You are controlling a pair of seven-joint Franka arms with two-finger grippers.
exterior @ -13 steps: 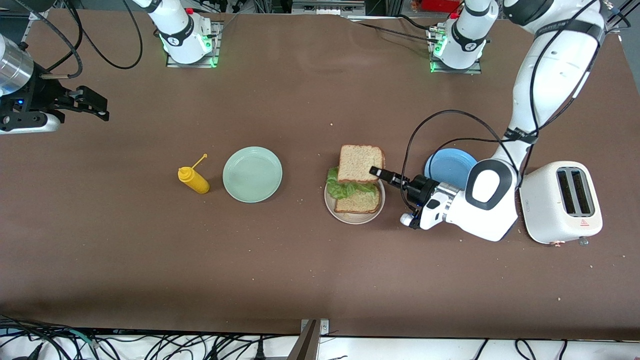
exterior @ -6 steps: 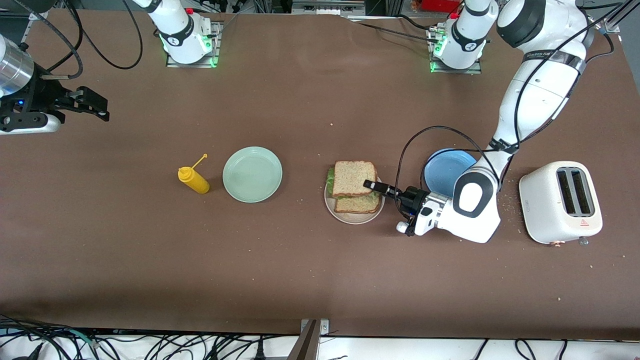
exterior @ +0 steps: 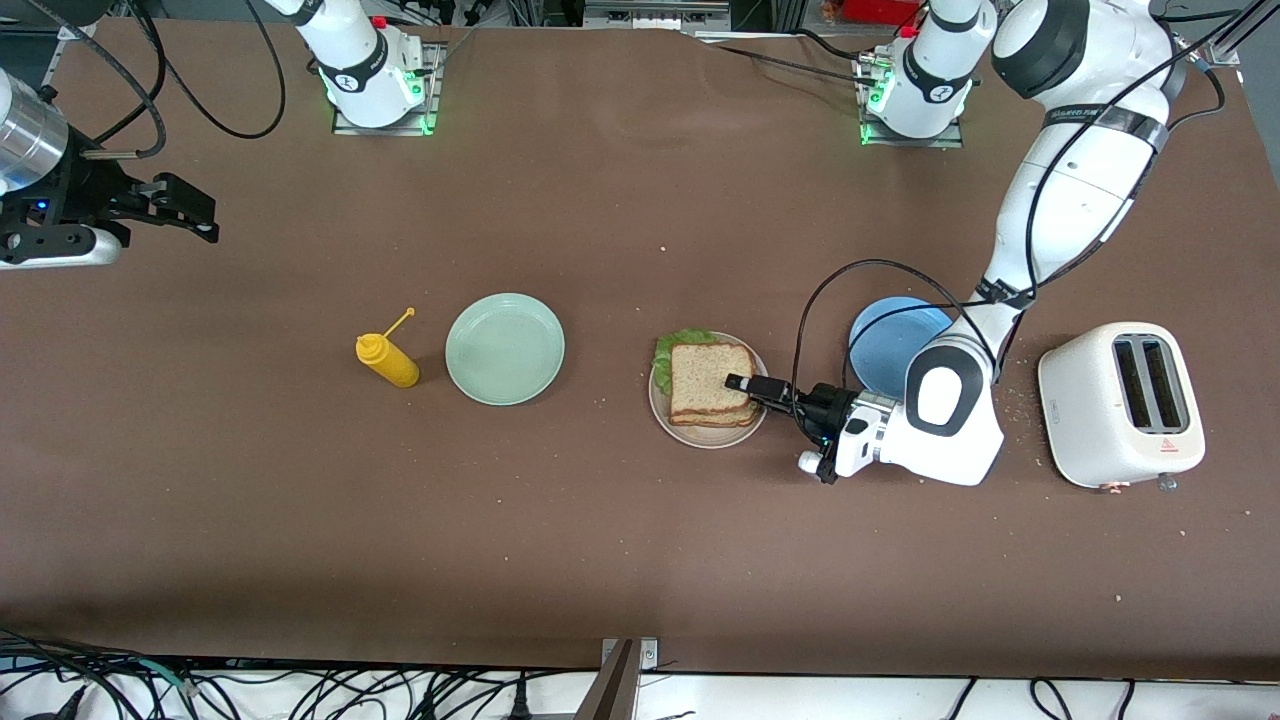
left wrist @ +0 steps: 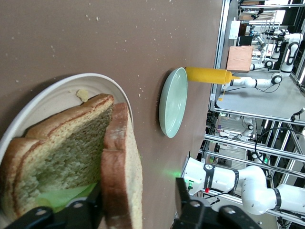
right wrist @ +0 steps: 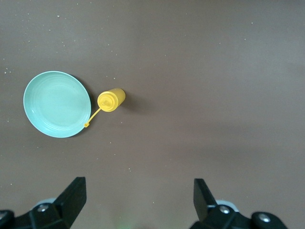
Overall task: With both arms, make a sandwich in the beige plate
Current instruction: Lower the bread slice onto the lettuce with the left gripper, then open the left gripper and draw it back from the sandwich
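A brown table point(exterior: 620, 200) carries 3 plates in a row: a mint-green plate point(exterior: 505, 349), the beige plate point(exterior: 707, 432) and a blue plate point(exterior: 890, 335). A yellow squeeze bottle point(exterior: 388, 362) lies beside the mint-green plate, a white toaster point(exterior: 1120, 404) stands at the left arm's end, and crumbs dot the surface.

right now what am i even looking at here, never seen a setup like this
Two robot arms work at a brown table. One picture looks down from across it; two come from wrist cameras. The left gripper is at the sandwich on the beige plate, fingers astride the top slice, partly open. The right gripper waits, open and empty, at its end of the table. Also there: a mint plate, yellow squeeze bottle, blue plate and white toaster.
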